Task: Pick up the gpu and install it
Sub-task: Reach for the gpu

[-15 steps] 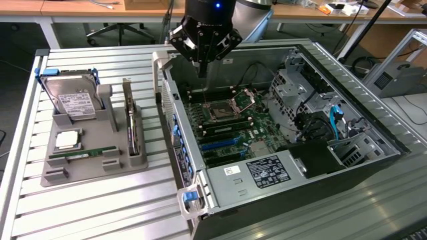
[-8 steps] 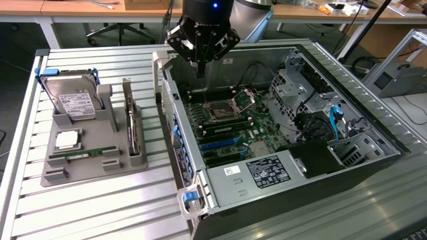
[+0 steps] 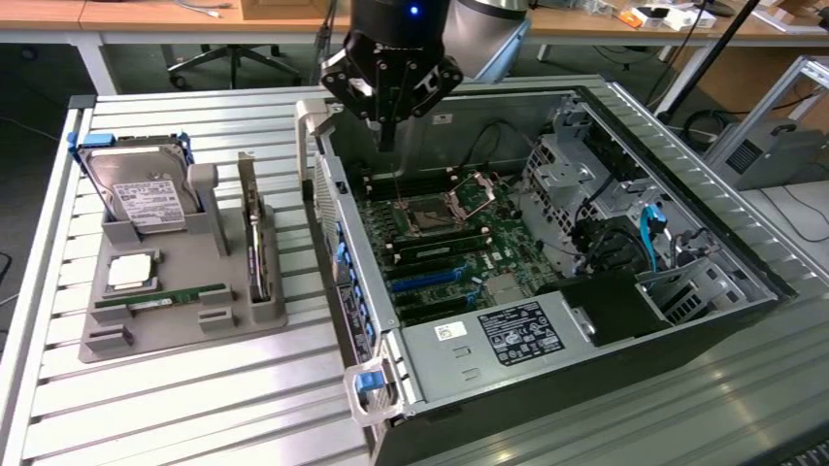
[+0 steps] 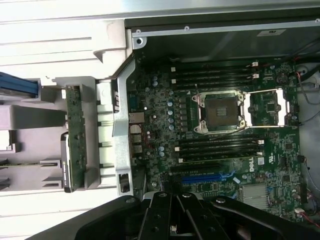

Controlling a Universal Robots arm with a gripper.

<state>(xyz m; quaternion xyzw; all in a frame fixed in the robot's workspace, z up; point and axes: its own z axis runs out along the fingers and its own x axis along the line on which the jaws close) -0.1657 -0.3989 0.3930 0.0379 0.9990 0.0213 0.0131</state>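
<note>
Slatted metal tabletop (image 3: 194, 408) carries everything in the exterior view; nearest, at the front of the open computer case (image 3: 725, 252), a black-and-white label (image 3: 521, 333) lies on the silver power-supply housing, its print too fine to read; on the exterior view's left of the case sits a grey holder (image 3: 169, 335) with a green memory stick (image 3: 162, 298), a square processor chip (image 3: 132, 272) and, further back, a hard drive (image 3: 143, 199) whose white label is also illegible; the gpu (image 3: 259, 248) stands on edge in the holder's slot just beside the case wall, untouched; inside the case the motherboard (image 3: 453, 243) shows white lettering that looks like DELL in the wrist view (image 4: 250, 164), near the open processor socket (image 4: 220, 112); the arm hangs straight down over the case's far end, its gripper (image 3: 384, 144) clenched on nothing above the board; the gpu (image 4: 76, 135) lies well apart from it, outside the case wall; desks and an office chair (image 3: 233, 60) stand behind.
</note>
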